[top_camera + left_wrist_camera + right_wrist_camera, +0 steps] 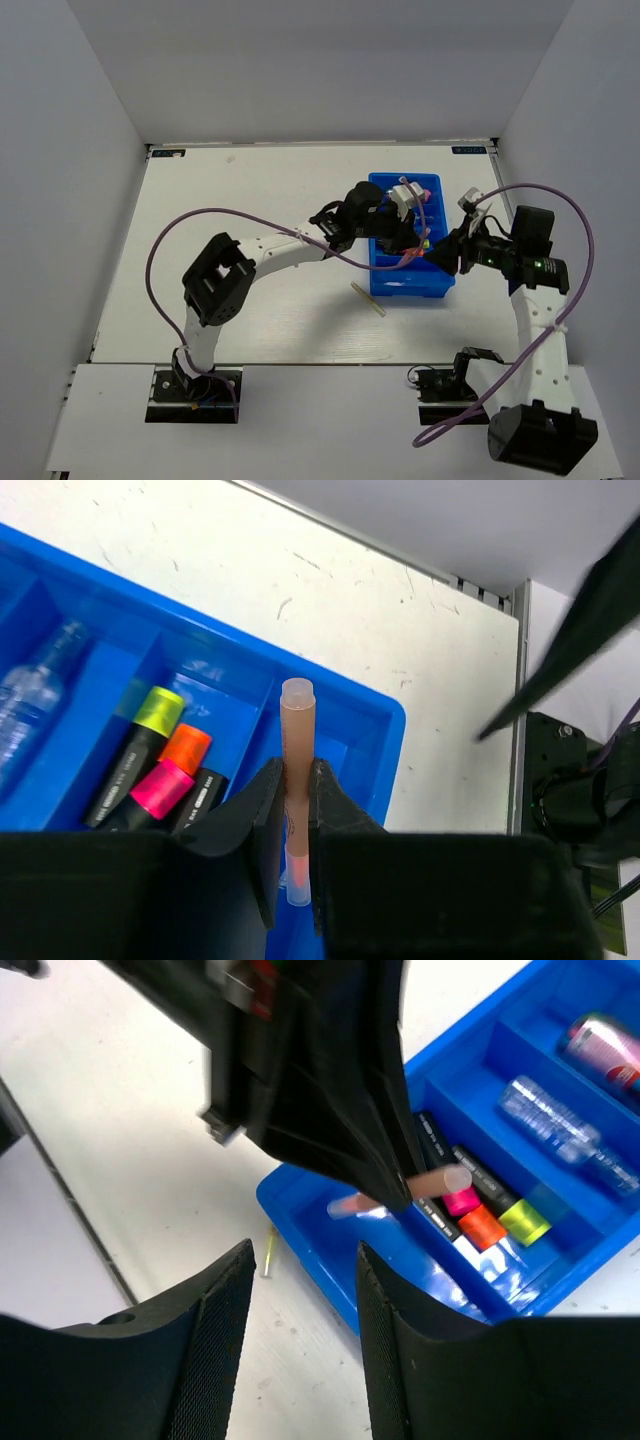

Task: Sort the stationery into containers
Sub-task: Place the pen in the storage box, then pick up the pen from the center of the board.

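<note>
Blue tray (410, 292) holds highlighters (185, 750) and clear bottle (30, 695); yellow stick (368, 299) lies outside, pinkish stick (297, 770) held above.

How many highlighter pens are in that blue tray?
4, lying together in one compartment of the blue tray: yellow-green cap, orange cap, pink cap, and one showing only black. The left hand, holding a pink tube, covers part of it, so another may be hidden.

The left tool (297, 780) hangs over the tray (420, 291) and the right tool (447, 252) flanks it. The worktop (230, 185) lies open leftward, a loose stick (368, 300) nearby.
</note>
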